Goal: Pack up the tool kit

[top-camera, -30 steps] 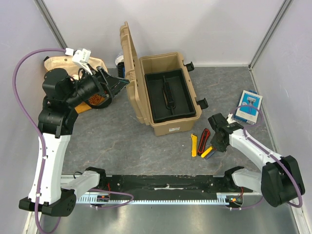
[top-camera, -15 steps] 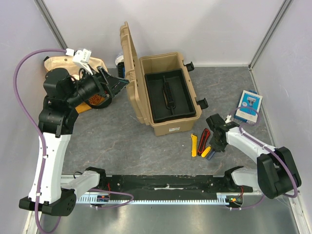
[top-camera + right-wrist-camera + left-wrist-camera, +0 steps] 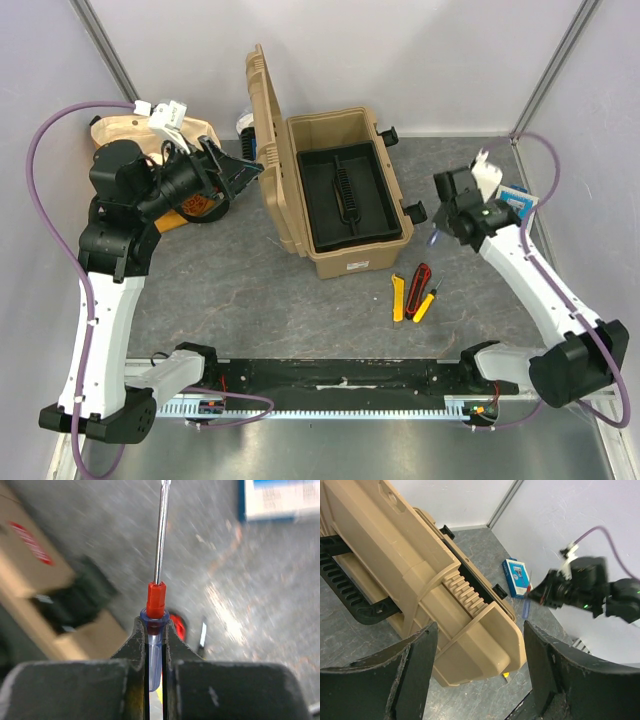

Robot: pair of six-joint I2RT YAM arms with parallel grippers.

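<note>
Clamping down on a see-through blue handle, the right claw point(image 3: 156, 630) has the screwdriver point(image 3: 156, 600) pinched tight. Its red collar sits just clear of the fingertips, and the steel shaft runs straight out ahead along the claw's own line. Look outward from there and the whole play is sideways. The tan toolbox point(image 3: 350, 262) lies to this claw's left, near it, its lid point(image 3: 262, 130) thrown back on the far side. The black inner tray point(image 3: 372, 200) is open to the air, with its long axis running from the near edge toward the back wall. From above I can't quite read how steeply the tool tilts toward the bench point(image 3: 250, 290), but my call is that the shaft needs to line up with that tray length before it goes in. The right arm is plainly the nearer one and it's carrying the load. The left claw point(image 3: 479, 635) hovers by the lid side with its jaws spread wide and nothing between them. Down in front of the box, the yellow cutter point(image 3: 398, 297) and red cutter point(image 3: 418, 288) lie side by side on the bench, not yet packed.
</note>
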